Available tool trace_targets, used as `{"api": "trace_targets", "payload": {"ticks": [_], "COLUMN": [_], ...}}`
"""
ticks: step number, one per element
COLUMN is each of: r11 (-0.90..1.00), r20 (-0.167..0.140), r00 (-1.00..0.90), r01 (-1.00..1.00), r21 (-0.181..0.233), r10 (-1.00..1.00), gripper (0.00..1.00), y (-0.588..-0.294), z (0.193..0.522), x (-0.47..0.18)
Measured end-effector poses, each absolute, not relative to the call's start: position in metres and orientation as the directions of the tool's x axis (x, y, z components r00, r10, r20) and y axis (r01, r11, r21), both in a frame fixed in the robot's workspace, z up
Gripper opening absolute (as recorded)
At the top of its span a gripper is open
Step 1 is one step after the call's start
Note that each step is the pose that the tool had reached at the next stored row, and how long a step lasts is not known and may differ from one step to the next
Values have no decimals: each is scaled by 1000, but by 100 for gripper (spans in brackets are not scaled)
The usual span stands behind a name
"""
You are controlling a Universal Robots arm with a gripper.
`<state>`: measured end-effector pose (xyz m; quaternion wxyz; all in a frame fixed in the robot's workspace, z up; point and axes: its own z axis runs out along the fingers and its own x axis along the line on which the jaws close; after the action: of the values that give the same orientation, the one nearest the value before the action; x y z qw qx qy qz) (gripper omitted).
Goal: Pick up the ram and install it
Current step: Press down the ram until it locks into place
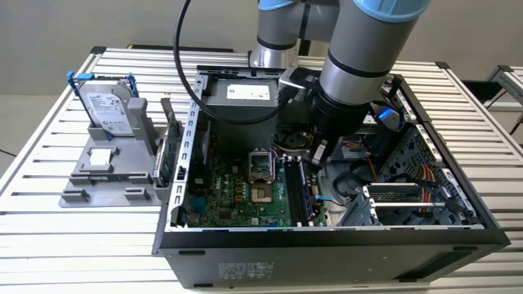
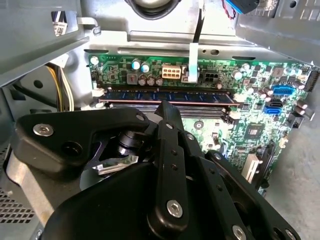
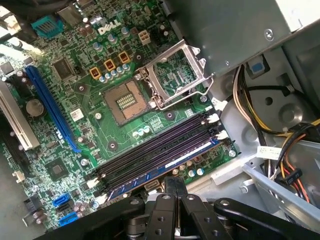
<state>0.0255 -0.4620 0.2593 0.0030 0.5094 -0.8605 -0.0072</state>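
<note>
The ram is a long dark blue stick standing on edge in the memory slot nearest the case's drive side; it also shows in the second wrist view and the exterior view. My gripper is inside the open computer case, right over the stick's middle. Its black fingers are pressed together with nothing between them, their tips a little above the ram. In the exterior view the arm's wrist hides most of the gripper.
The green motherboard has an open CPU socket beside the slots. Yellow and black cables and the metal drive cage crowd one side. Outside the case, a grey stand holds a silver hard drive and a green card.
</note>
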Motion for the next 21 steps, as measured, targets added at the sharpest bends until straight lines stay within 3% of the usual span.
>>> {"api": "trace_targets", "payload": {"ticks": [21], "r11": [386], "r20": [1], "r00": [-386], "r01": [-923], "r21": [14], "r10": [-923], "gripper": [0], "y": [-462], "z": [259], "x": [25]}}
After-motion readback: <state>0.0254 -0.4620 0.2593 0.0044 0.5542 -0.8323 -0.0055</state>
